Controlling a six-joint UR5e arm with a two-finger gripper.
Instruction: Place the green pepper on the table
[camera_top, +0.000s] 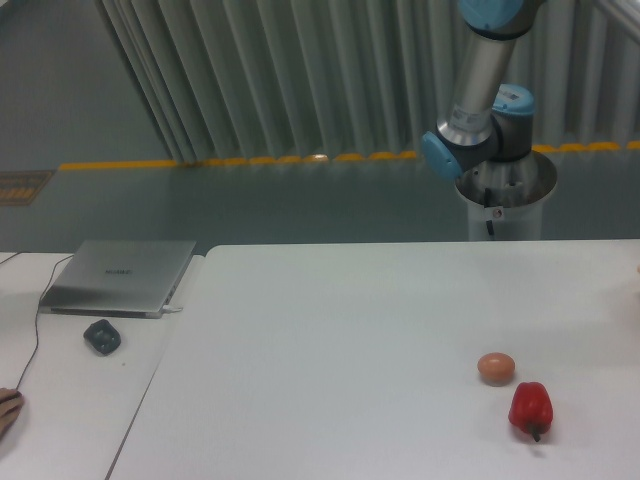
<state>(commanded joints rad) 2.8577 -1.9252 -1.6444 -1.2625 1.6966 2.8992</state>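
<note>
The wide white table (330, 350) fills the lower part of the camera view. No green pepper shows anywhere in the frame; it is out of view. Only the arm's base and lower joints (480, 110) appear, at the upper right behind the table's far edge. The arm runs up out of the top of the frame, so the gripper is not in view.
A red bell pepper (530, 408) lies near the table's front right, with a small brownish-orange egg-like ball (496, 367) just behind and left of it. On the narrower desk at left sit a closed laptop (122, 276) and a dark mouse (101, 336).
</note>
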